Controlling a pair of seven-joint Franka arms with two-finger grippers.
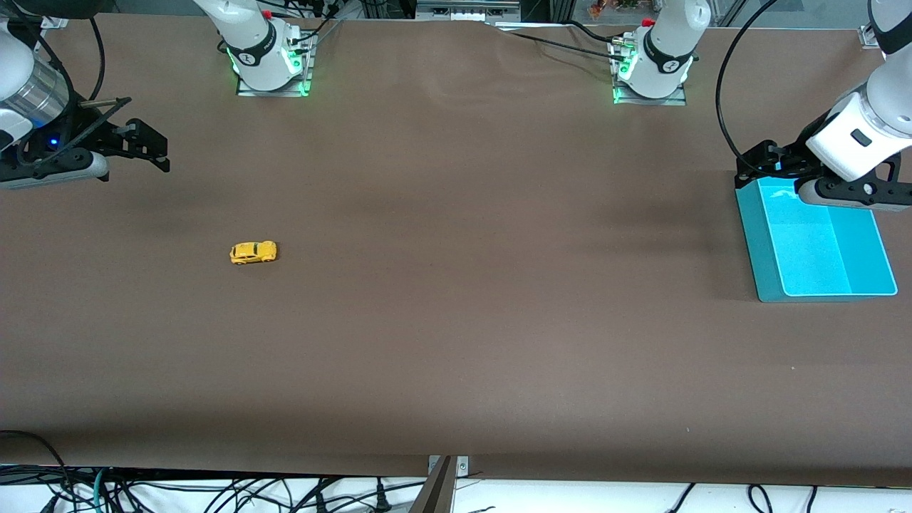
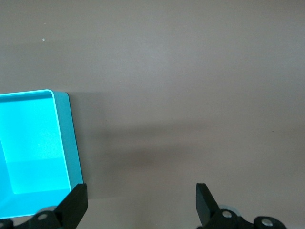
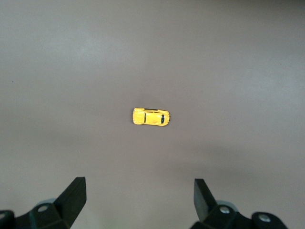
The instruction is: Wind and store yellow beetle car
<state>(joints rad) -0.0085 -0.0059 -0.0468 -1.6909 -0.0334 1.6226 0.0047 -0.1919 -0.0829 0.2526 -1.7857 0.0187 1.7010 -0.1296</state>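
Nothing grasped yet: earliest step of the task, approach to the yellow beetle car [image 1: 253,252].

Car on its wheels on the bare desk [image 1: 456,342], toward the right arm's end, well apart from the teal bin [image 1: 769,278] at the left arm's end. Seen in the right wrist view [image 3: 151,117] ahead of the right end effector [image 3: 138,202], roughly centred between the spread fingers but not yet between them.

Right end effector [image 1: 146,146] up in the air over the desk edge at its own end, fingers wide apart, empty. Left end effector [image 1: 766,160] over the bin's rim nearest the robots' bases, fingers likewise parted [image 2: 140,202], empty, waiting.

Next, probably: bring the right end effector over the car, lower it, line the fingers across the narrow body, close gently. Tiny rounded shell, so likely to squirt sideways or roll under an off-centre pinch. Winding then likely calls for pressing the wheels to the desk and dragging backward; afterwards, transfer toward the bin.
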